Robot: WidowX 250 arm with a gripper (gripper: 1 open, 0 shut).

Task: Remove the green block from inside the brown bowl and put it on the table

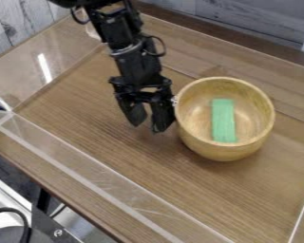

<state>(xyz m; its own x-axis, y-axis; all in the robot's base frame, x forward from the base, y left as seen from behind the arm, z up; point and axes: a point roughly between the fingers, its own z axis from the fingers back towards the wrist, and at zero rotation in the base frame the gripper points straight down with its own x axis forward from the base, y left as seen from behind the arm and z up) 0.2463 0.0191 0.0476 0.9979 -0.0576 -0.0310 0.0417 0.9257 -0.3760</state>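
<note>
The brown bowl (226,119) sits right of centre on the table (91,123). The green block (224,121) lies flat inside it, running front to back. My gripper (148,118) hangs from the black arm just left of the bowl, fingers pointing down at the tabletop. Its jaws stand open and hold nothing. The right finger is close to the bowl's outer left wall; whether it touches the wall I cannot tell.
Low clear acrylic walls (104,180) edge the table at the front and left. A dark cable (9,223) lies outside the front wall at bottom left. Bare tabletop lies left and in front of the bowl.
</note>
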